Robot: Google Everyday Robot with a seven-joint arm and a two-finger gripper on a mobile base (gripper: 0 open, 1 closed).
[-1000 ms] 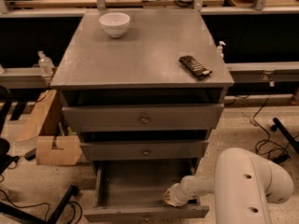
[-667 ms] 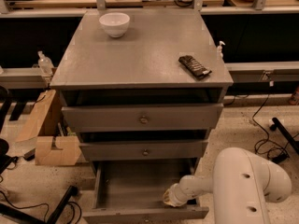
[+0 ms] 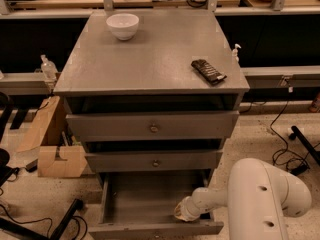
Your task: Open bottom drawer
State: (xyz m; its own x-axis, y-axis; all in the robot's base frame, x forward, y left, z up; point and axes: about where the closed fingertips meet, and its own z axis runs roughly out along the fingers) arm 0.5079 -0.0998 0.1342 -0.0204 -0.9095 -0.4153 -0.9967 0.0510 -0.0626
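The bottom drawer [image 3: 150, 196] of the grey cabinet is pulled out, its shallow grey tray showing empty and its front panel [image 3: 155, 230] at the lower edge of the view. My white arm [image 3: 265, 199] comes in from the lower right. My gripper [image 3: 181, 212] reaches into the right front part of the tray, just behind the front panel. Its fingers are visible at the front end of the wrist.
The top drawer [image 3: 152, 126] and middle drawer [image 3: 154, 160] are slightly out, each with a small knob. A white bowl [image 3: 122, 25] and a dark packet [image 3: 208, 71] sit on the cabinet top. Cardboard boxes [image 3: 50, 144] and cables lie on the floor at left.
The gripper has stayed in about the same place. The drawer stays open about the same.
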